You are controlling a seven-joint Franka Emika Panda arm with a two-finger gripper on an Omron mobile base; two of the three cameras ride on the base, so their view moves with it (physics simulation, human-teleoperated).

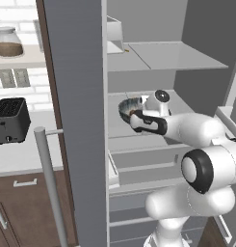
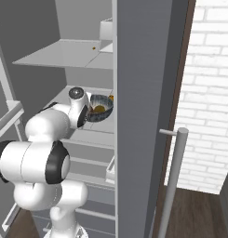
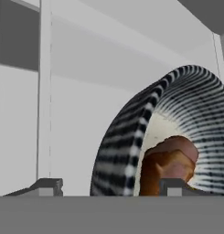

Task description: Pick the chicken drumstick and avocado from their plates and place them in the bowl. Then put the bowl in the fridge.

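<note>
A: Largest element?
B: The fridge (image 1: 76,120), door swung open, its silver bar handle (image 2: 173,181) in the foreground; pale shelves (image 1: 177,55) inside. No brand or writing can be read on it.

A: And beyond it?
B: The left base view alone shows a kitchen counter (image 1: 18,154) carrying a black toaster (image 1: 11,120), with a glass jar (image 1: 8,42) on a wall shelf above. The right base view shows white brick wall (image 2: 211,69) instead.

A: Where is the bowl?
B: The bowl (image 2: 101,108) sits on the middle fridge shelf, partly hidden by the arm. The right base view shows yellow-orange inside it, probably the avocado (image 2: 100,108), too small to be sure. The hand view shows the chicken drumstick (image 3: 170,162) lying inside the bowl's striped wall, cut off at the bottom.

A: The pincer?
B: The pincer (image 3: 106,186) stands apart, one tip on each side of the bowl's rim, not clamped.
</note>
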